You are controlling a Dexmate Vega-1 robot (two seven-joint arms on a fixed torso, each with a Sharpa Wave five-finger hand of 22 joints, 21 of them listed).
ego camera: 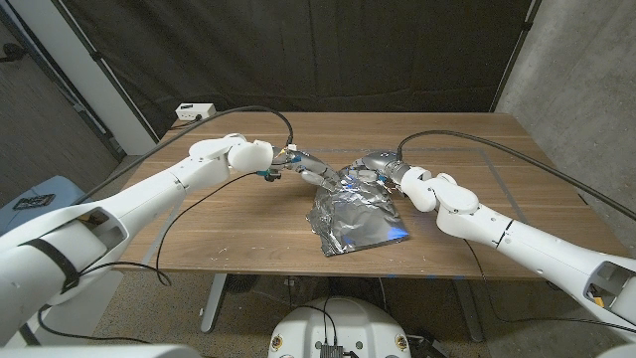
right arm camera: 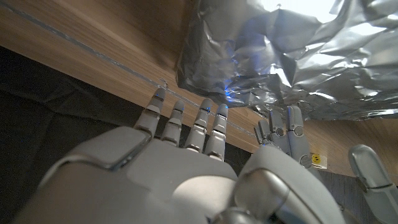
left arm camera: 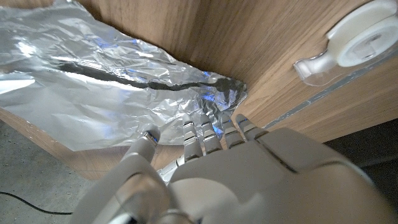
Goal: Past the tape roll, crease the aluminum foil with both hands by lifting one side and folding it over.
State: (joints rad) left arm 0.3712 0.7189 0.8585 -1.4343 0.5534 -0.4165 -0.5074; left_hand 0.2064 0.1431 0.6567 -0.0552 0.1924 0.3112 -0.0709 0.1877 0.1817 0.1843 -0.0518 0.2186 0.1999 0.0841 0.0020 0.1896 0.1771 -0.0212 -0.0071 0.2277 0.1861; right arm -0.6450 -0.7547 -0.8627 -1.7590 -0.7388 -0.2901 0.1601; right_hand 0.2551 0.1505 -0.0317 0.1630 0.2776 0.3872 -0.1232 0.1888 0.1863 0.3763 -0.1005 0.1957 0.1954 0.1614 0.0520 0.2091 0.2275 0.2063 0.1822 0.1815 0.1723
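The crumpled aluminum foil (ego camera: 356,217) lies mid-table, its far edge raised and bunched between my hands. My left hand (ego camera: 313,172) reaches in at the foil's far left corner. In the left wrist view its fingertips (left arm camera: 208,127) and thumb touch the wrinkled corner of the foil (left arm camera: 93,93) with fingers straight and apart. My right hand (ego camera: 386,165) sits at the far right corner. In the right wrist view its fingertips (right arm camera: 211,118) reach the lifted flap of foil (right arm camera: 249,56), nothing pinched. A white tape roll (left arm camera: 364,38) lies on the wood beside the left hand.
A white power box (ego camera: 196,109) sits at the table's back left corner. Black cables run along both arms over the table (ego camera: 517,174). A thin line (ego camera: 517,157) crosses the wood on the right. A dark curtain hangs behind.
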